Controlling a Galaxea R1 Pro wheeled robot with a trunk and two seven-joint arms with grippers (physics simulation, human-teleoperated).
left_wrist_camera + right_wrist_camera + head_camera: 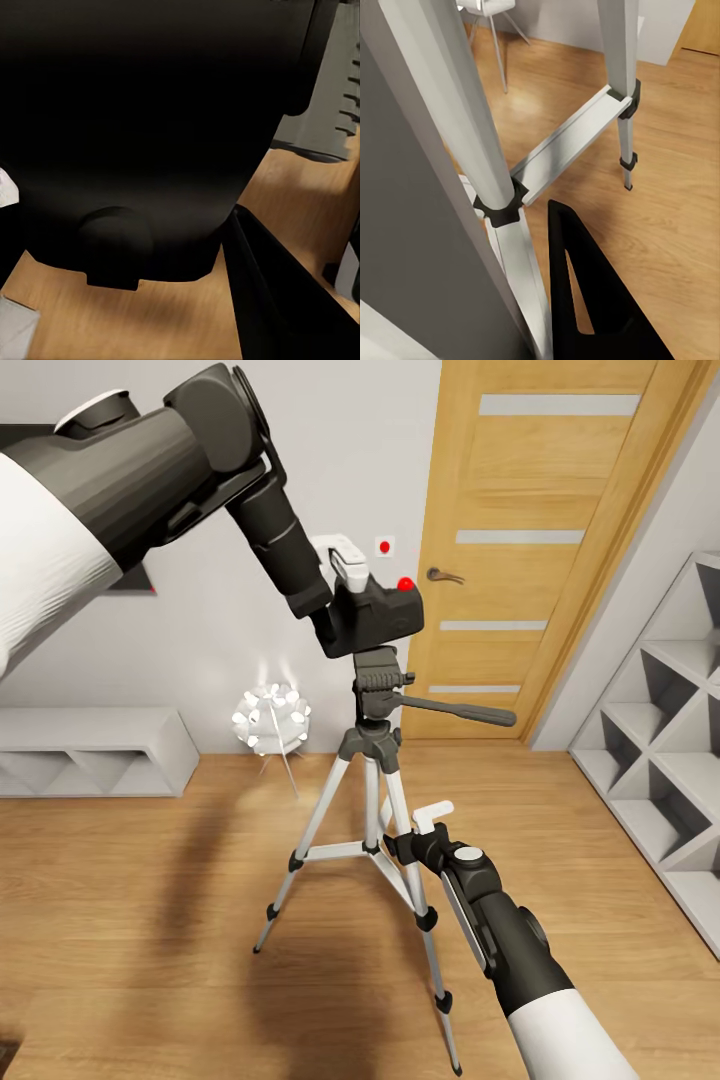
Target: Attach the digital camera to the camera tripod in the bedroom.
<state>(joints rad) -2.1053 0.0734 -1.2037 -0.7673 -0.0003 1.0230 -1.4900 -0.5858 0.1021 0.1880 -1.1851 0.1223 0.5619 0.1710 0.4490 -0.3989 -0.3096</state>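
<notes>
The digital camera (378, 616), dark and boxy with a red button on top, hangs just above the black pan head of the camera tripod (372, 755); whether they touch I cannot tell. My left gripper (343, 588) is shut on the camera's left side. In the left wrist view the camera's dark body (150, 127) looms close, with one black finger (274, 300) beside it. My right gripper (412, 838) is low down, shut on a silver tripod leg (472, 142), which runs beside a black finger (585, 307).
A wooden door (540, 540) stands behind the tripod, whose long handle points towards it. White cube shelves (670, 760) line the right wall. A low white shelf (90, 750) and a white ball lamp (272, 718) sit at the left. Light wood floor (150, 920) lies around the tripod.
</notes>
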